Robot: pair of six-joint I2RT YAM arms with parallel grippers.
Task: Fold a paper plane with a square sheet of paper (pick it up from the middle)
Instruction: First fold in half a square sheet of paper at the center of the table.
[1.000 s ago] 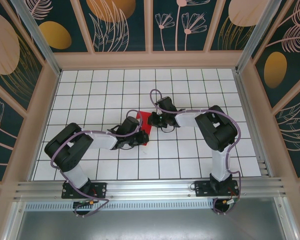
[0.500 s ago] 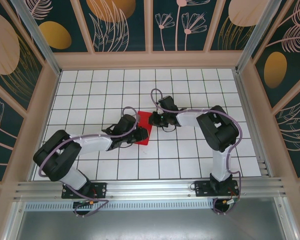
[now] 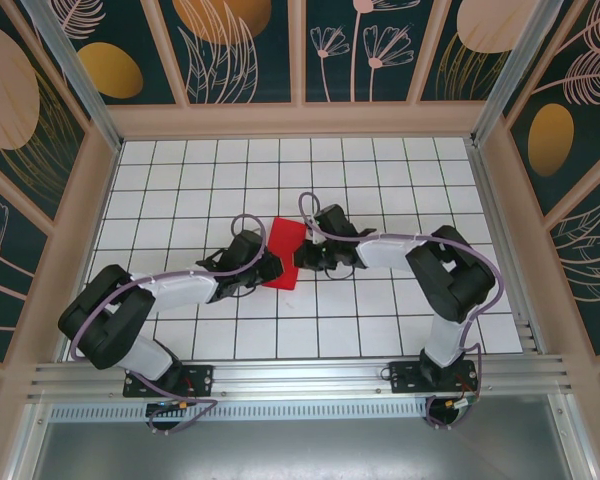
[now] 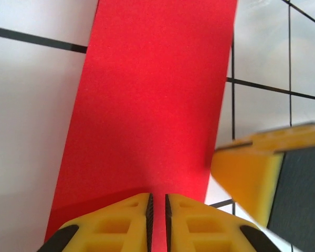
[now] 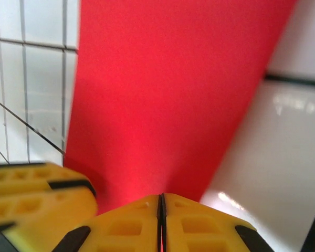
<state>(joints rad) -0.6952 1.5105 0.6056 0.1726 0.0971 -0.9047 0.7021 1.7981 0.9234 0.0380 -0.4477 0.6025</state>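
Note:
The square sheet of paper [image 3: 283, 238] lies on the white grid table as a bright red folded oblong, tilted a little. My left gripper [image 3: 270, 268] rests on its near left end, jaws drawn to a thin slit with red showing through. In the left wrist view the paper [image 4: 152, 94] runs flat away from the left gripper [image 4: 157, 202]. My right gripper [image 3: 298, 258] sits on the paper's right edge, nearly shut. In the right wrist view the paper [image 5: 168, 94] spreads flat beyond the right gripper [image 5: 160, 202]. Neither gripper pinches a layer that I can see. The two grippers nearly touch.
The white grid table [image 3: 400, 170] is fenced by wooden walls [image 3: 300, 120] at the back and both sides. A metal rail [image 3: 300, 375] crosses the near edge by the arm bases. The right gripper's yellow finger [image 4: 252, 173] crowds the left wrist view.
The left arm has risen a little over the table, its gripper now at the paper's near left end. The right gripper has slid toward the near side. The paper now shows as a fuller oblong.

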